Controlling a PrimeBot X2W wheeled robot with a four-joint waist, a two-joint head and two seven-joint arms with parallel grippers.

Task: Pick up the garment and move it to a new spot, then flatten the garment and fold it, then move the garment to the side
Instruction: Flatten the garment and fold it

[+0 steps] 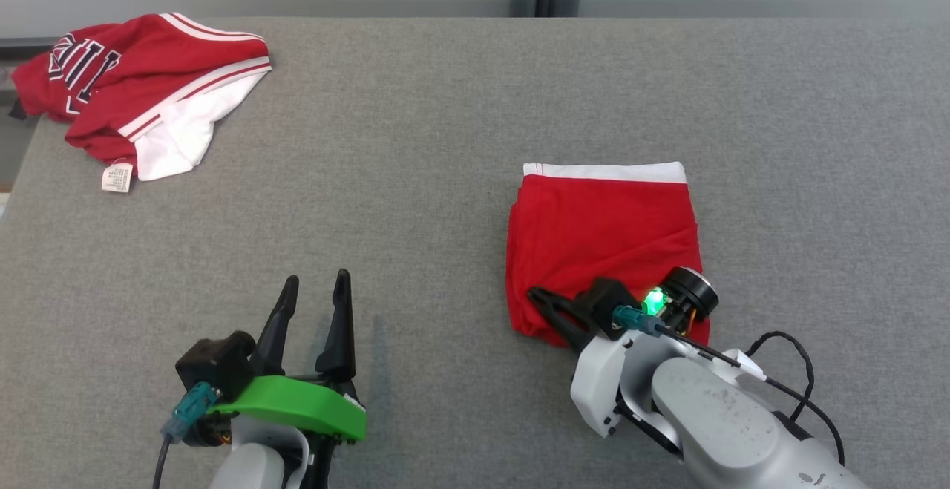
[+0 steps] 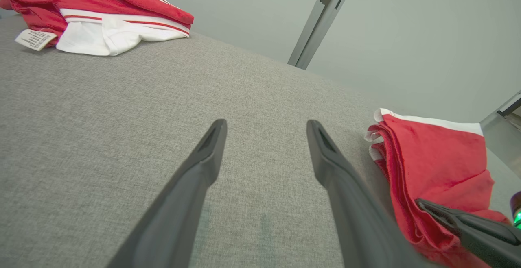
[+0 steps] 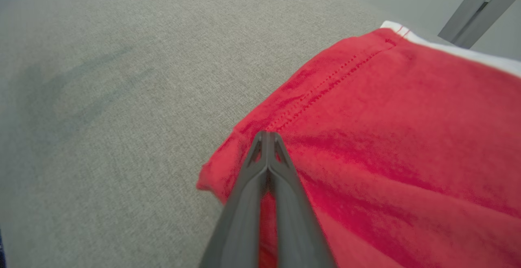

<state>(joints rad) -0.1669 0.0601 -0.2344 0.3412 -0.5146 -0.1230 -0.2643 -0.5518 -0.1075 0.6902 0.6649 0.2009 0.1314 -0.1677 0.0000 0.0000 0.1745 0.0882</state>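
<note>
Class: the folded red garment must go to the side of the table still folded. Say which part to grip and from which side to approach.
Grip the folded red garment at its near-left corner, pinching every layer, coming down from the robot's near side. Its left edge shows the stacked layers' loose ends; holding them together probably keeps the fold intact.

Jersey lettering [image 1: 78, 66] folded, care tag [image 1: 117, 177] print tiny: unreadable.
</note>
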